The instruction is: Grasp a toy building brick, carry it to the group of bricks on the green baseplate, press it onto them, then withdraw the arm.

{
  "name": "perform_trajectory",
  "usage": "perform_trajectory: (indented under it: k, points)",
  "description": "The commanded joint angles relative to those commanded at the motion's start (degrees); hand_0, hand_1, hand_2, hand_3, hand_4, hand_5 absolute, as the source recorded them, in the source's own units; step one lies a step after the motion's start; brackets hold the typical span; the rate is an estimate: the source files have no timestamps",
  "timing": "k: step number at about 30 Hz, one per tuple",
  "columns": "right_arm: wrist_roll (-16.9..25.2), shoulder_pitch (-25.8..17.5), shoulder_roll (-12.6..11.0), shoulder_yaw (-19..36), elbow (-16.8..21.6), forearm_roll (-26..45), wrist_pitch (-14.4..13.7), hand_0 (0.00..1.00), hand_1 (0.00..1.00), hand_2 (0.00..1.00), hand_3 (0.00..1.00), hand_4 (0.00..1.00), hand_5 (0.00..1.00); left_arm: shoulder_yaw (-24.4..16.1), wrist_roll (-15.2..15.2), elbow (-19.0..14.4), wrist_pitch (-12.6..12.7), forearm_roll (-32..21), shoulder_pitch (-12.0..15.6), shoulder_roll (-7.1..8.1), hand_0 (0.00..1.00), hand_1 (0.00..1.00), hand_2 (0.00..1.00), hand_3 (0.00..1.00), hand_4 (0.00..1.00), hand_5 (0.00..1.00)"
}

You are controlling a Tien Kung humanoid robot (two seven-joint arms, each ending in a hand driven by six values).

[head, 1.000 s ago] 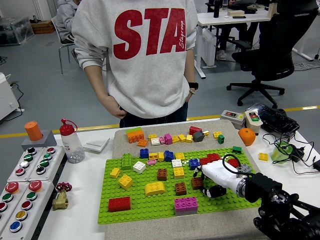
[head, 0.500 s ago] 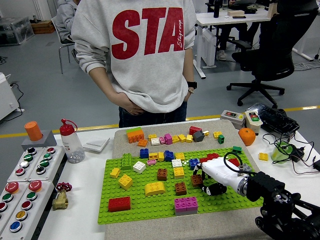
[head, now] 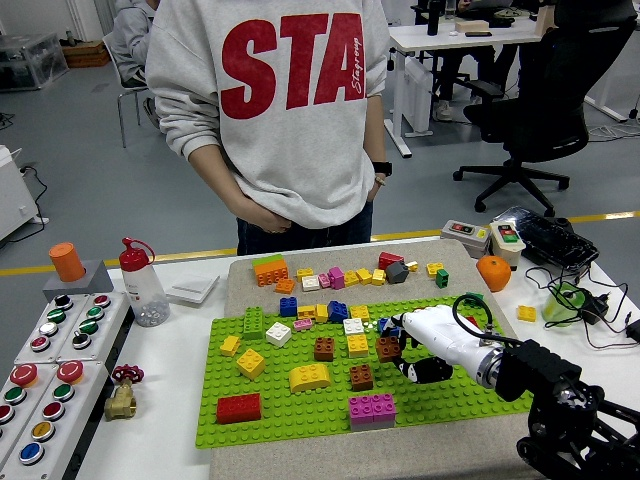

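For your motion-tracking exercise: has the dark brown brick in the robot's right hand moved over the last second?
Yes. The dark brown brick, held by the right hand, has shifted up the picture, away from the table's near edge, closer to the yellow brick on the green baseplate.

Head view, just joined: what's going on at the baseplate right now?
The right hand, white-shelled on a black arm, reaches over the green baseplate with a brown brick at its fingers, next to the blue and red bricks. A person stands at the far side, hands off the table. The left arm is out of view.
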Motion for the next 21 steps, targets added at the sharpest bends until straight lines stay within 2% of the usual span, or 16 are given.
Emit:
perform_trajectory:
  k: [6,12,21]
  points:
    - [-4.97,-1.39,-3.58,-1.44,8.70,1.65,3.90,0.536,0.490,0.507,0.575,0.534,0.182,0.40,-0.16,0.04,0.06,-0.62,0.03,0.17,0.629,0.594,0.606,0.402,0.336,0.969]
    - [-9.07,-2.32,-4.23,-3.05,15.82,1.75,6.70,0.537,0.492,0.511,0.578,0.527,0.181,0.82,-0.23,0.05,0.06,-1.20,0.15,0.25,0.629,0.594,0.605,0.402,0.335,0.968]
    - [-11.19,-2.85,-3.54,-3.66,17.61,1.24,7.86,0.542,0.491,0.513,0.590,0.524,0.183,0.91,-0.26,0.05,-0.02,-1.33,0.14,0.30,0.629,0.594,0.605,0.401,0.335,0.969]
